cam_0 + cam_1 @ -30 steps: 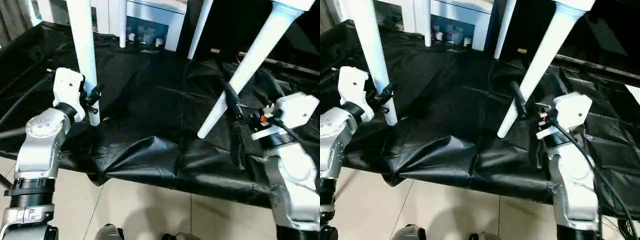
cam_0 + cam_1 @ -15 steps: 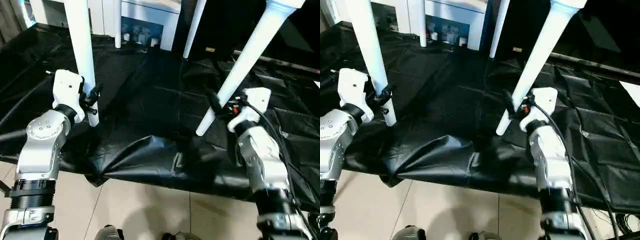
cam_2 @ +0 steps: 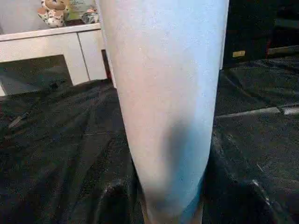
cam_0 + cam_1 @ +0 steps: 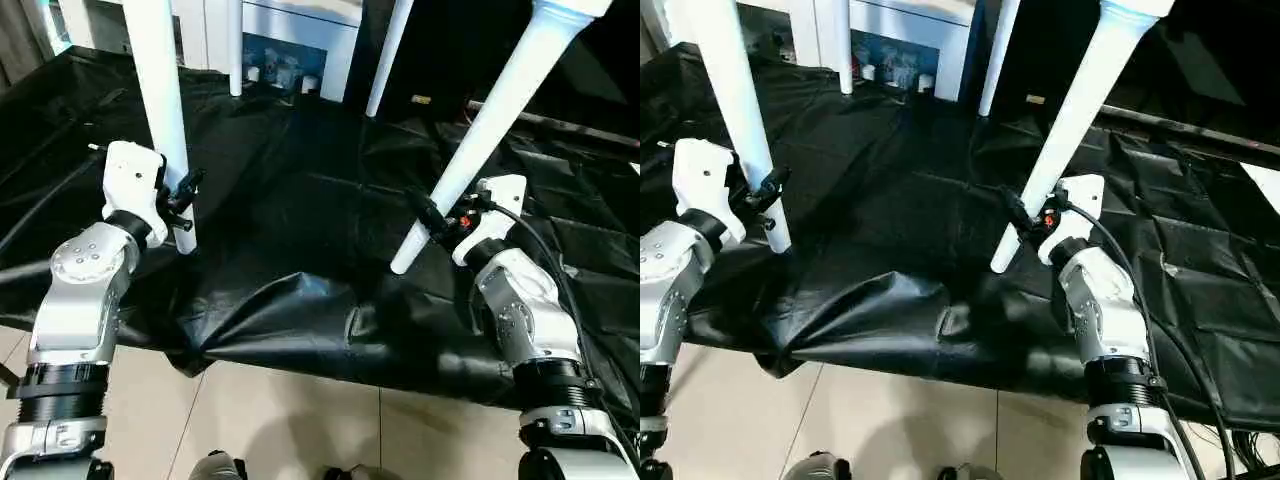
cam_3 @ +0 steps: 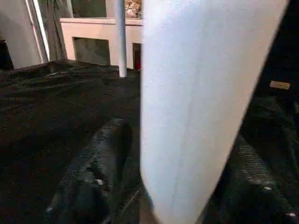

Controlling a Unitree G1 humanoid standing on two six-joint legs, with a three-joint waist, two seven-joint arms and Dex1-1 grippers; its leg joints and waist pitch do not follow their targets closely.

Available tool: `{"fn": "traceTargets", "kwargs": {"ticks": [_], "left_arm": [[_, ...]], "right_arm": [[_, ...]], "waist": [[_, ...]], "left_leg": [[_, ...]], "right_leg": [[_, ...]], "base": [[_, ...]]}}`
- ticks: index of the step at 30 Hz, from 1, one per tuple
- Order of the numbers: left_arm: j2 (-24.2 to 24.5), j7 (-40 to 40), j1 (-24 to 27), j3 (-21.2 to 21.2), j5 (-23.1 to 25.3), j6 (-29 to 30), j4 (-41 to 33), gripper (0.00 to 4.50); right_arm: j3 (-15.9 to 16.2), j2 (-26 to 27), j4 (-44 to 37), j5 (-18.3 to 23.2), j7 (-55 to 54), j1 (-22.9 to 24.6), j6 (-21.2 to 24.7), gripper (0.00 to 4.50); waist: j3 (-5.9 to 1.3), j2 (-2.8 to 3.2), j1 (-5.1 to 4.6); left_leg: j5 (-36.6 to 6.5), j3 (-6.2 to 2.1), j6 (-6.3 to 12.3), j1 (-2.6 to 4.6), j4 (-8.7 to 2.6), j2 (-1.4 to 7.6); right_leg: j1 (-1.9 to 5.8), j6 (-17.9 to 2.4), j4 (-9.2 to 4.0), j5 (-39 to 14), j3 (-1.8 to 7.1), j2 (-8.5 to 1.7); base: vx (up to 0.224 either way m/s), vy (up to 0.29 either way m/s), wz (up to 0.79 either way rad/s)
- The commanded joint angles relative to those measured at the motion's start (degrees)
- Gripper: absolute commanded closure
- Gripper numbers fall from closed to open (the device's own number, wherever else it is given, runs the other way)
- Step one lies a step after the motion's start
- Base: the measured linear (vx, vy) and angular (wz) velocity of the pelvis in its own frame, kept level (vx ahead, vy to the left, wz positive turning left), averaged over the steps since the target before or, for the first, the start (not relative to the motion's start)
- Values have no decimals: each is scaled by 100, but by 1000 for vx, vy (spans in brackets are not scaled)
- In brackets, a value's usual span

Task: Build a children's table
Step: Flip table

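- Children's table stands legs-down on the black sheet (image 4: 300, 310) — four white legs in view, two far, two near.
- Left gripper (image 4: 180, 196) clamped on the near left leg (image 4: 165, 120), low down by its foot.
- Right gripper (image 4: 432, 218) at the near right leg (image 4: 480, 130), which leans; one black finger (image 5: 93, 177) on each side of it, grasp — cannot tell.
- Step, judged: taking hold of the near legs to move the table.
- Next calls for a firm right hold, then shifting the whole table by its two near legs.

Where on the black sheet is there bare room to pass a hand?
The widest bare stretch of black sheet lies between the left front leg and the right front leg, back toward the two rear legs. It is crowded at each front leg's foot, where the left gripper and right gripper sit.
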Motion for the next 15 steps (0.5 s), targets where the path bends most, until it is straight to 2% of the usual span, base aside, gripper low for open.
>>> {"fn": "traceTargets", "kwargs": {"ticks": [1,3,4,7,8,10,11,12,14,15], "left_arm": [[108,-100,260,-320,290,59,23,289],[171,-95,373,-283,294,51,-38,289],[214,-100,464,-249,291,57,-91,289],[280,-114,567,-220,300,52,-132,289],[307,-120,605,-208,301,54,-146,289],[398,-139,687,-156,300,66,-186,289],[405,-140,693,-151,300,70,-192,289],[437,-139,728,-134,296,91,-237,289],[515,-132,816,-95,294,142,-352,289],[546,-113,875,-56,285,183,-425,289]], "right_arm": [[212,-110,-132,-60,265,140,-90,235],[276,-184,-423,-85,342,362,-52,246],[303,-205,-714,-78,341,584,1,254],[387,-216,-1161,-80,362,928,87,277],[431,-217,-1347,-81,374,1068,125,285],[539,-201,-1888,-73,323,1451,228,291],[545,-198,-1932,-71,315,1481,238,294],[572,-198,-2098,-55,277,1592,277,294],[604,-192,-2396,-40,189,1781,355,296],[619,-186,-2523,-76,124,1865,370,296]], "waist": [[-367,190,2],[-361,186,19],[-366,204,31],[-389,179,40],[-384,199,48],[-384,193,53],[-383,187,71],[-370,210,66],[-350,192,54],[-339,233,57]], "left_leg": [[-3038,-368,-835,297,-589,443],[-3023,-360,-813,306,-592,447],[-2997,-364,-802,297,-603,449],[-2839,-353,-741,280,-611,447],[-2827,-356,-730,277,-617,446],[-2742,-349,-685,263,-624,444],[-2757,-343,-671,277,-623,441],[-2822,-352,-679,278,-631,440],[-3048,-384,-703,284,-642,432],[-3131,-399,-715,299,-645,430]], "right_leg": [[-5,-816,-489,-2451,297,-488],[-17,-803,-497,-2413,304,-481],[-4,-787,-489,-2344,308,-476],[14,-789,-473,-2164,313,-469],[14,-792,-474,-2156,316,-465],[27,-786,-479,-2128,323,-466],[25,-753,-501,-2214,326,-470],[19,-736,-509,-2318,325,-474],[25,-613,-563,-2802,311,-483],[16,-580,-580,-2952,308,-489]], "base": [[0,0,0],[0,0,0],[0,0,0],[0,0,0],[0,0,0],[0,0,0],[0,0,0],[0,0,0],[0,0,0],[0,0,0]]}}
